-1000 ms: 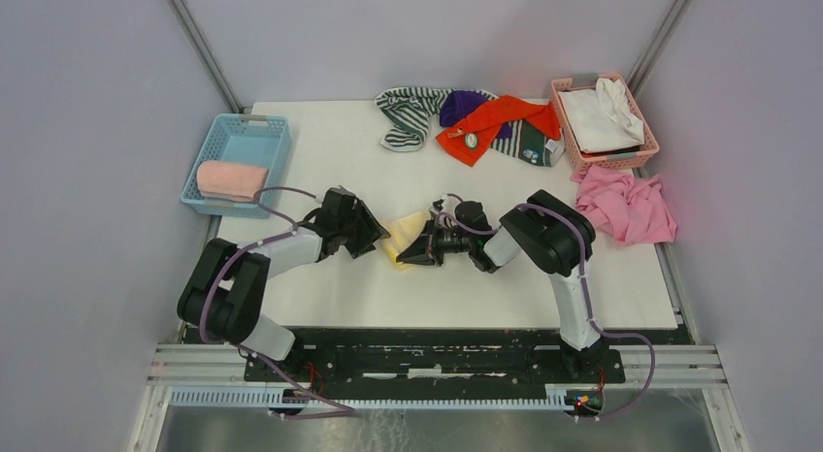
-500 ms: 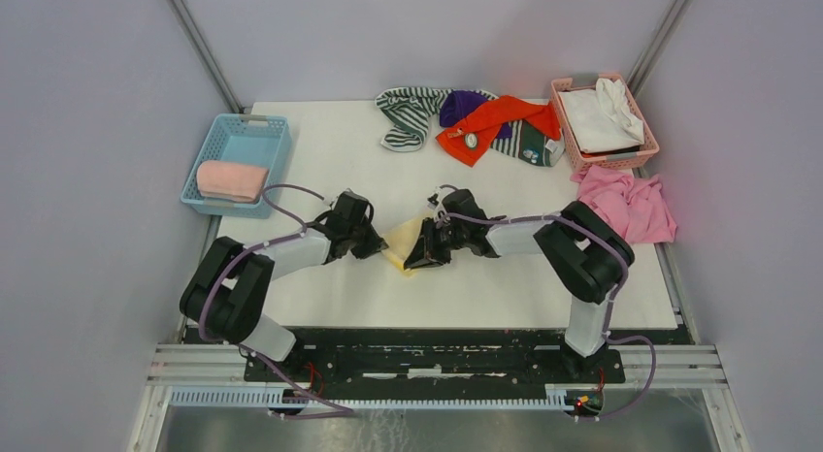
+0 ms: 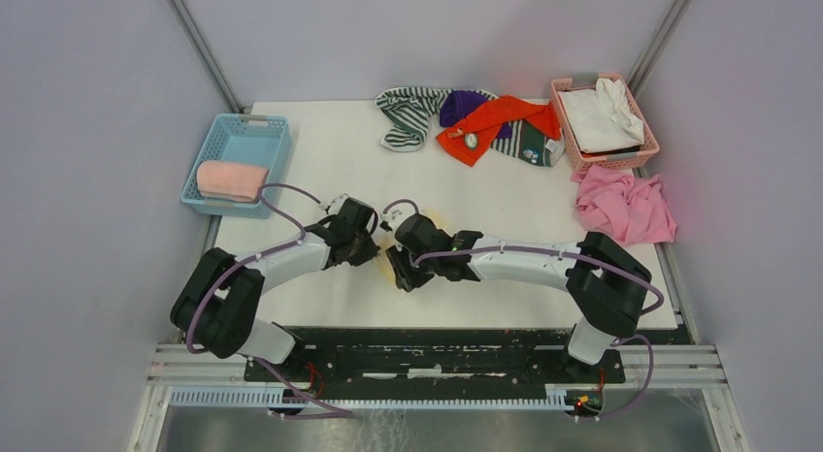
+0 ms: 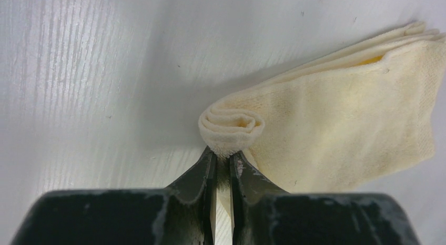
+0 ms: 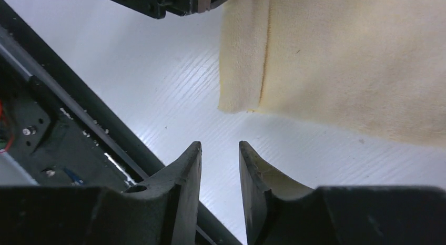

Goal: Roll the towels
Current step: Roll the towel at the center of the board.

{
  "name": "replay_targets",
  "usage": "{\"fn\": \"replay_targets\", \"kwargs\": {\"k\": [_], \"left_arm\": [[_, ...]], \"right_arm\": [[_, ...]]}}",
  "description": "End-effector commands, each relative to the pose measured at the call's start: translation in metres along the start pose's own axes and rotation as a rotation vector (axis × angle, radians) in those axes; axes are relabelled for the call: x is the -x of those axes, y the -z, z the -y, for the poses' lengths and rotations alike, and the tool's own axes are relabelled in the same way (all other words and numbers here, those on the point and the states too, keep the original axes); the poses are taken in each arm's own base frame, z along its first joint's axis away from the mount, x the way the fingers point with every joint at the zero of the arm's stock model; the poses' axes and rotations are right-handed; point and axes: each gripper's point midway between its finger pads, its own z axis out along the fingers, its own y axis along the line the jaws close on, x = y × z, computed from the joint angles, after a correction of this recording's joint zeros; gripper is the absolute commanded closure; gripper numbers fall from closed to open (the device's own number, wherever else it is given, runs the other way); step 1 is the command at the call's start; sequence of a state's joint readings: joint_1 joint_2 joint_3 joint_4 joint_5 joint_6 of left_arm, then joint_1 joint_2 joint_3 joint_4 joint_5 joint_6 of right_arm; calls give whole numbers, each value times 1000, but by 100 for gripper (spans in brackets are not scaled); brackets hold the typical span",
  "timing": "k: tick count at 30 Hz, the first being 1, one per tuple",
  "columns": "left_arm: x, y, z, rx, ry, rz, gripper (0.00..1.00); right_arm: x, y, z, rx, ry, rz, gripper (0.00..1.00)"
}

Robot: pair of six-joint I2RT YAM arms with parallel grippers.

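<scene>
- Left gripper (image 4: 222,156): jaws nearly closed, pinching the coiled end of the pale yellow towel (image 4: 342,108); the flat remainder lies ahead and to the right of its fingertips
- Right gripper (image 5: 220,150): jaws parted a little, holding nothing; the same towel's folded edge lies just ahead, not touching
- Treat this roll as only begun
- One rolled pink towel (image 3: 232,179) sits in the blue basket (image 3: 243,132), beyond the left gripper
- Beyond both grippers, the striped towel (image 3: 408,113), orange-red towel (image 3: 485,122) and loose pink cloth (image 3: 626,205) lie unrolled
</scene>
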State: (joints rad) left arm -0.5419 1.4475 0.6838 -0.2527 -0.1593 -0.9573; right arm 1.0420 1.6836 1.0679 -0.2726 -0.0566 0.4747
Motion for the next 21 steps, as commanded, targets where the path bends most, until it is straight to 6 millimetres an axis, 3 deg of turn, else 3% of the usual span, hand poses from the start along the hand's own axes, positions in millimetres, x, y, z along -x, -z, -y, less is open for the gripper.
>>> {"fn": "replay_targets", "kwargs": {"k": [1,9,21], "left_arm": [[6,7,-1,33,42,35,93],[1,9,-5,39,80,37,92],[-3,9,-7,29,122,34,92]], "right_arm": [[27,-5,2,-115,121,111,60],[38,-27,-13,-118,207,184,52],[33,-61,-11,-150,307,227,57]]}}
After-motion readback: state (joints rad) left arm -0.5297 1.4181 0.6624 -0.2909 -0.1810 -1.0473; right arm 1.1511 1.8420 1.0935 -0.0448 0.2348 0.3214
